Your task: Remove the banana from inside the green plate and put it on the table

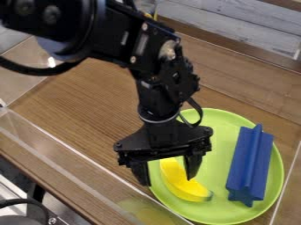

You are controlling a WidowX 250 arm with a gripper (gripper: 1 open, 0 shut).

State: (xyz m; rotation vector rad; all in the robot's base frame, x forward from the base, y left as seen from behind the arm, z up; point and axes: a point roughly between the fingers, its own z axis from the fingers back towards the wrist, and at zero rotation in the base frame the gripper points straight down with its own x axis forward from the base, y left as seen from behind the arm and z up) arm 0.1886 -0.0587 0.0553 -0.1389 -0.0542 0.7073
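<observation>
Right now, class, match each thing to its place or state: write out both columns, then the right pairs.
Column one
1. Yellow banana
2. Blue ridged block
3. Lime-green plate
4. Black jaws

Column two
A. Resting on the brown wood-grain table
B. Spread open at the banana's upper end
C. Curved, lying nearer the jaws
D. Straight, lying on the plate's right side in the picture

Pairs: 1-C; 2-D; 3-A; 4-B

We see the black arm (147, 53) reaching in from upper left, gripper (170, 172) pointing down, fingers (140, 170) spread wide apart, low in the view.
</observation>
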